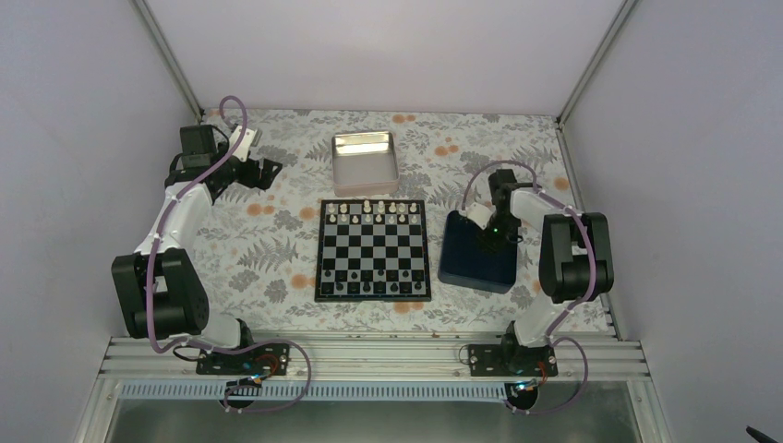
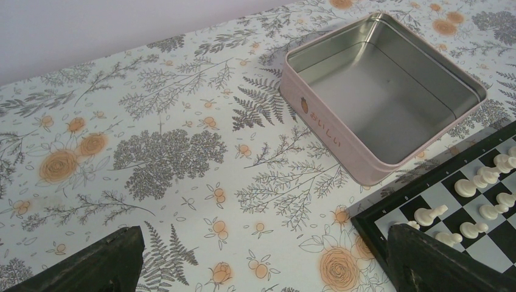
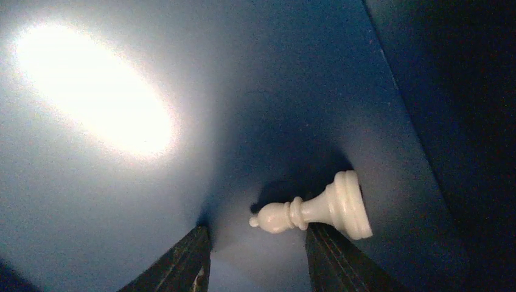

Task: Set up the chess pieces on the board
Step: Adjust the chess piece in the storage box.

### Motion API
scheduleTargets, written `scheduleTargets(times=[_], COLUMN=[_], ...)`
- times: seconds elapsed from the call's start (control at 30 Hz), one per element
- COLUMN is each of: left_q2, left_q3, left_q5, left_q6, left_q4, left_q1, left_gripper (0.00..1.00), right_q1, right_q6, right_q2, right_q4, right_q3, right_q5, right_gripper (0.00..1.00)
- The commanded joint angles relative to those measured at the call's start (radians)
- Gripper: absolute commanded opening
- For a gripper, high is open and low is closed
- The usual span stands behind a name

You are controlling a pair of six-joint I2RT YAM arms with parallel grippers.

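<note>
The chequered board (image 1: 373,250) lies mid-table, with cream pieces (image 1: 371,211) along its far rows and dark pieces along its near row. Its corner with cream pieces (image 2: 474,201) shows in the left wrist view. My right gripper (image 1: 487,242) reaches down into the dark blue tray (image 1: 462,257). In the right wrist view it (image 3: 255,240) is open on the tray floor. A cream bishop (image 3: 316,210) lies on its side just past the fingertips, touching the right finger (image 3: 331,255). My left gripper (image 1: 263,173) is open and empty above the cloth at the far left.
A shiny silver tin (image 1: 365,161) with a pink outside (image 2: 341,137) stands empty behind the board. The table is covered by a floral cloth (image 1: 268,240). Grey walls enclose the table on three sides.
</note>
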Motion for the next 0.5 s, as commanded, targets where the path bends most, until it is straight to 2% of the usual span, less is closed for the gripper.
scheduleTargets(times=[0.0, 0.27, 0.47], left_q2=[-0.006, -0.009, -0.009], left_q3=[-0.003, -0.002, -0.002], left_q5=[0.019, 0.02, 0.022], left_q6=[0.014, 0.015, 0.015], left_q4=[0.009, 0.008, 0.006], left_q1=[0.009, 0.009, 0.009], left_gripper=[0.99, 0.99, 0.98], right_q1=[-0.015, -0.014, -0.015], right_q6=[0.041, 0.061, 0.084], right_q2=[0.024, 0.043, 0.063], right_q4=[0.049, 0.063, 0.061], right_q3=[0.013, 0.029, 0.048], right_q5=[0.003, -0.021, -0.058], right_gripper=[0.43, 0.37, 0.37])
